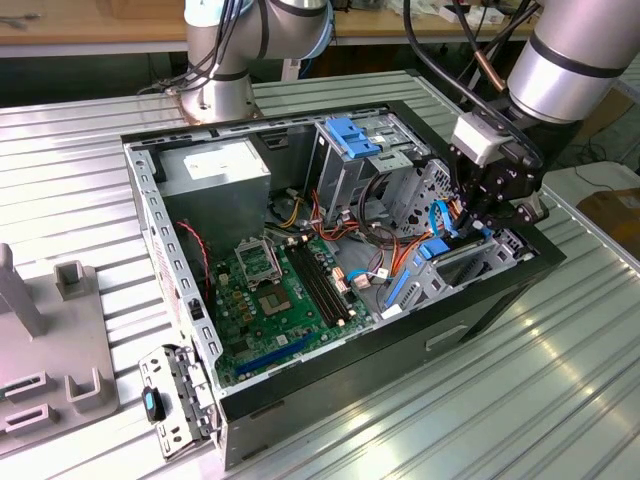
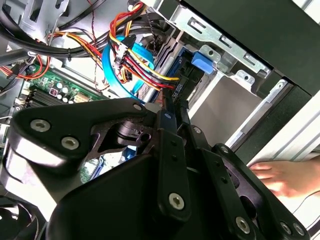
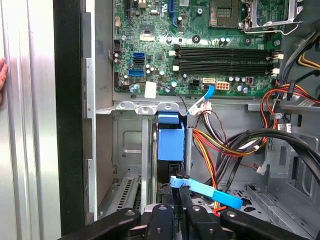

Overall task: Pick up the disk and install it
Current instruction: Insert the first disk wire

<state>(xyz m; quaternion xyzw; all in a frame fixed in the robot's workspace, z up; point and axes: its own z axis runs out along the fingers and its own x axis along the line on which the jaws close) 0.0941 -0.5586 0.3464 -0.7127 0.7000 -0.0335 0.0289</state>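
The disk (image 3: 171,142) stands on edge in the drive bay at the case's front corner, its bright blue carrier rail facing up. In the exterior view the disk (image 1: 436,249) sits low in the bay on that view's right, directly under my gripper (image 1: 478,222). The gripper (image 3: 177,194) has its two black fingers drawn close together over the disk's dark near edge. In the second wrist view the fingers (image 2: 167,117) narrow onto the disk's thin edge (image 2: 176,91), beside a blue tab (image 2: 202,62) on the bay frame. My gripper (image 2: 170,107) looks shut on the disk.
A blue flat cable (image 3: 207,192) and red, yellow and black power wires (image 3: 220,145) crowd the bay. The motherboard (image 1: 270,295), a grey box (image 1: 215,165) and the upright cage with a blue latch (image 1: 350,135) fill the case. A person's hand (image 2: 275,180) rests outside the case wall.
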